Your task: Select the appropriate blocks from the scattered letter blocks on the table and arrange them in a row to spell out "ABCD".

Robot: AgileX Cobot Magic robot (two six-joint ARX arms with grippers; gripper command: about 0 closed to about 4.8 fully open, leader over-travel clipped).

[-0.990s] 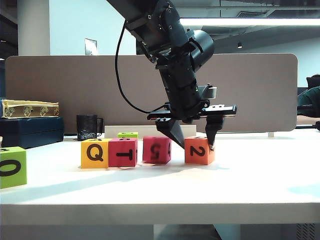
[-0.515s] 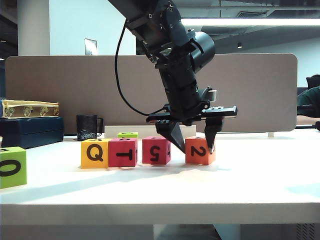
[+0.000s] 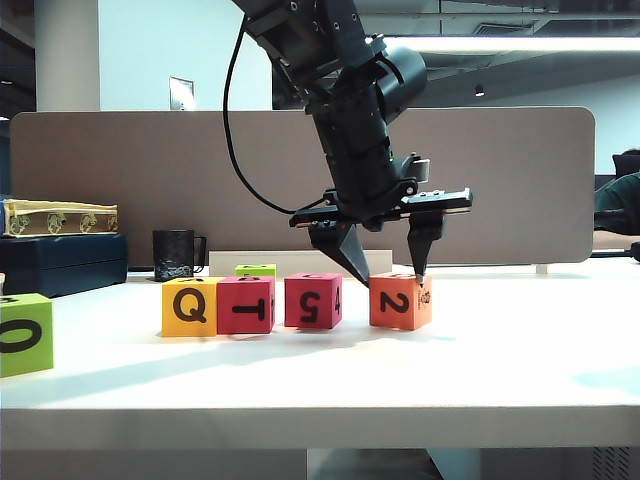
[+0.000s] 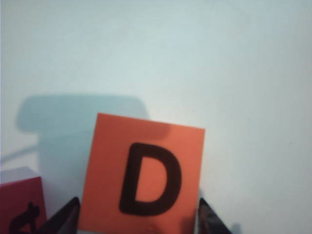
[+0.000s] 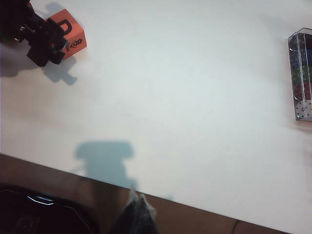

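Note:
Four blocks stand in a row on the white table (image 3: 500, 360): yellow Q (image 3: 188, 306), magenta T (image 3: 246, 305), magenta 5 (image 3: 313, 300) and, set a little apart, orange 2 (image 3: 400, 301). My left gripper (image 3: 390, 278) hangs open just over the orange block, fingertips level with its top edge on either side. In the left wrist view that block (image 4: 144, 173) shows a D on top between the spread fingers of the left gripper (image 4: 138, 222), and a magenta block's corner (image 4: 22, 204) shows beside it. My right gripper (image 5: 136, 207) is shut, empty, over the table's near edge.
A lime-green 0 cube (image 3: 25, 333) sits at the far left front, and a smaller lime-green cube (image 3: 256, 270) behind the row. A black mug (image 3: 174, 254) and stacked boxes (image 3: 60, 262) stand at the back left. A clear box of small pieces (image 5: 302, 73) lies on the right.
My left gripper has risen: its fingertips stood down beside the orange block's sides and are now at its top edge. The orange block stays on the table.

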